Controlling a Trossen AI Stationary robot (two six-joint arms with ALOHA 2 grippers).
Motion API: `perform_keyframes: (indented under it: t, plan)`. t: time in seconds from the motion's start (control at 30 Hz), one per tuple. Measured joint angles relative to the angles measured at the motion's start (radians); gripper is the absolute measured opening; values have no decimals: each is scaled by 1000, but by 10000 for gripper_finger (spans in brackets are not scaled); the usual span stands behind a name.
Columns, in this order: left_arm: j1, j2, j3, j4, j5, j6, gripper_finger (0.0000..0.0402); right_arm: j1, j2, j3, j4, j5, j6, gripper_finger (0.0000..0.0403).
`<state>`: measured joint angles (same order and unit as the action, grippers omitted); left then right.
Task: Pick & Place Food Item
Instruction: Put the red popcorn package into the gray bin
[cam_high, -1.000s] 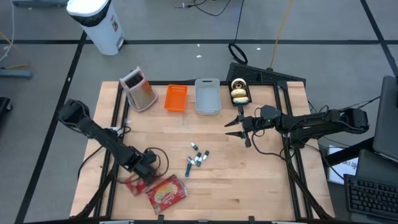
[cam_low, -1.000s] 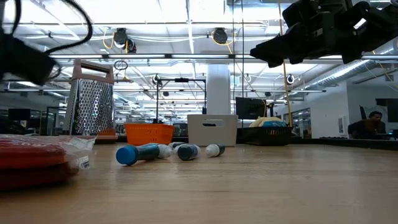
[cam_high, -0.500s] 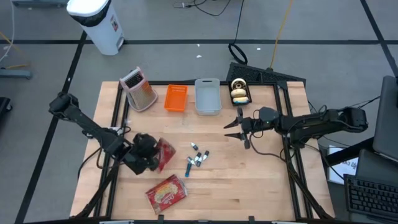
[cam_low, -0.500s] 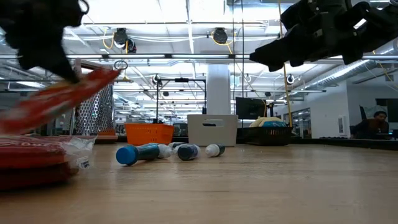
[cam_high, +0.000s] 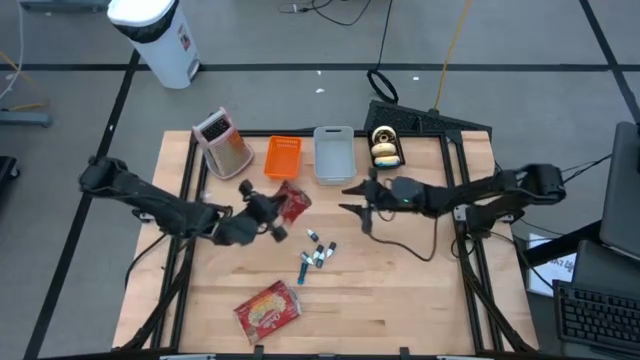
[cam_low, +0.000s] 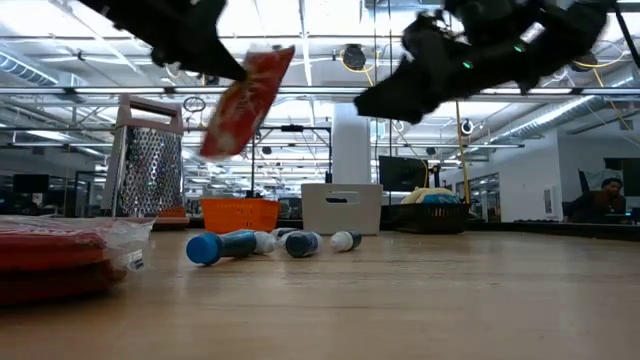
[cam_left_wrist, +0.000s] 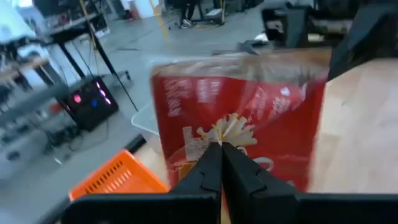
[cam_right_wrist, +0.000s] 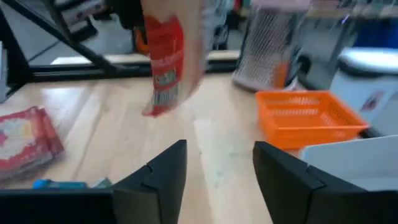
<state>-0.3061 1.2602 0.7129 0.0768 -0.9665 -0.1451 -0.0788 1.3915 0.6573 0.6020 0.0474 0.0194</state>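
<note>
Food packet: the red snack packet (cam_high: 291, 203) hangs clear of the table (cam_high: 420, 290), pinched in your left gripper (cam_high: 272, 210); a second ago it lay at the near-left corner beside its twin.
Table: you have a wooden top with a row of containers along the far edge and loose items in the middle.
Left arm: it has swung up and inward from that near corner, carrying the packet toward the centre, so the pick is done and only the placing remains.
Right arm: it reaches in from the other side, its gripper (cam_high: 357, 205) near the packet but not touching it, closer than it stood a second ago.
Grater: the metal grater (cam_high: 222, 143) stands upright at the far left, untouched.
Grey bin: the grey bin (cam_high: 333, 154) sits just beside the orange basket (cam_high: 282, 158); either could be your drop point, though the frames do not say which.
Second packet: the other red packet (cam_high: 267, 309) lies flat on the near edge, awaiting its turn.
Left grip: fingers pressed tight on the packet's lower edge, as the left wrist view shows.
Right grip: fingers spread apart and empty, the packet hanging ahead of them in the right wrist view; you may be setting up a handover.
Tubes: the small blue-capped tubes (cam_high: 315, 256) lie scattered mid-table, below the carry path.
</note>
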Motion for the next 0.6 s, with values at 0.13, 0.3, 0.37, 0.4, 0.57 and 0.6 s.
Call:
perform_keyframes:
  t: [0.13, 0.3, 0.37, 0.4, 0.57, 0.6]
  plan:
    - [50, 45, -1, 151, 4, 178, 1, -22, 2, 191, -252, 1, 45, 208]
    - [93, 66, -2, 211, 5, 259, 1, -45, 0, 333, -335, -72, 97, 244]
    - [107, 64, -1, 218, 4, 276, 2, -51, 0, 366, -344, -107, 107, 255]
    - [113, 64, -1, 218, 4, 284, 2, -52, 0, 379, -349, -105, 107, 259]
    - [123, 64, -1, 218, 5, 307, 2, -68, 61, 432, -362, -101, 111, 267]
    - [124, 64, -1, 214, 8, 303, 1, -72, 78, 445, -369, -102, 111, 267]
